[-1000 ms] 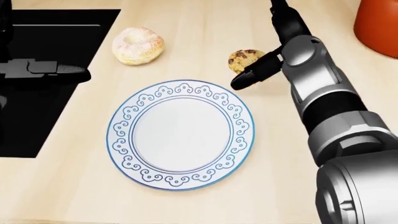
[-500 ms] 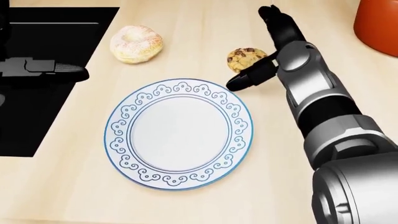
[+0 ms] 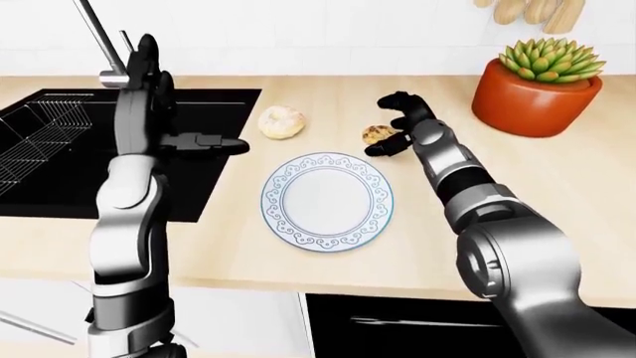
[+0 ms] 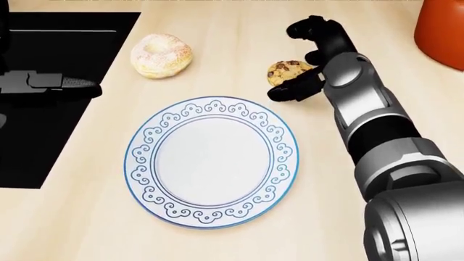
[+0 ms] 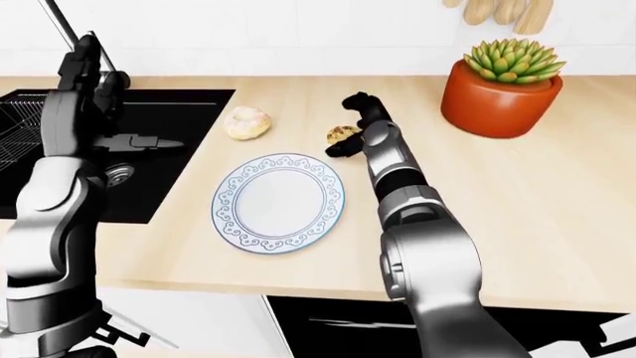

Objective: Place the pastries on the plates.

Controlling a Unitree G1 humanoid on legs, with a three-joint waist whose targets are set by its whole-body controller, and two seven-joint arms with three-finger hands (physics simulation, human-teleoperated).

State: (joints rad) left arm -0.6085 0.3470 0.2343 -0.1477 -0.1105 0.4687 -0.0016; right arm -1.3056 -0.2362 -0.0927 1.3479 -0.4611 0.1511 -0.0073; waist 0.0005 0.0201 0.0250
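A white plate with a blue scroll rim (image 4: pixel 145 136) lies on the wooden counter, empty. A sugared donut (image 4: pixel 161 55) sits above it to the left. A chocolate-chip cookie (image 4: pixel 284 69) sits above the plate's upper right. My right hand (image 4: pixel 296 61) is at the cookie. Its fingers (image 4: pixel 308 27) curl over the cookie's top and the thumb (image 4: pixel 289 90) lies below it, not closed round it. My left hand (image 3: pixel 214 143) is open and empty, held above the sink's right edge, left of the donut.
A black sink (image 3: pixel 60 160) with a wire rack (image 3: pixel 30 142) and a faucet (image 3: pixel 104 45) fills the left. A succulent in an orange pot (image 3: pixel 537 86) stands to the right of my right hand. The counter's near edge (image 3: pixel 328 283) runs below the plate.
My right hand's fingers went from straight to curled over the cookie, with the thumb staying beside it. The view shifted slightly. The left hand, plate and pastries stay put.
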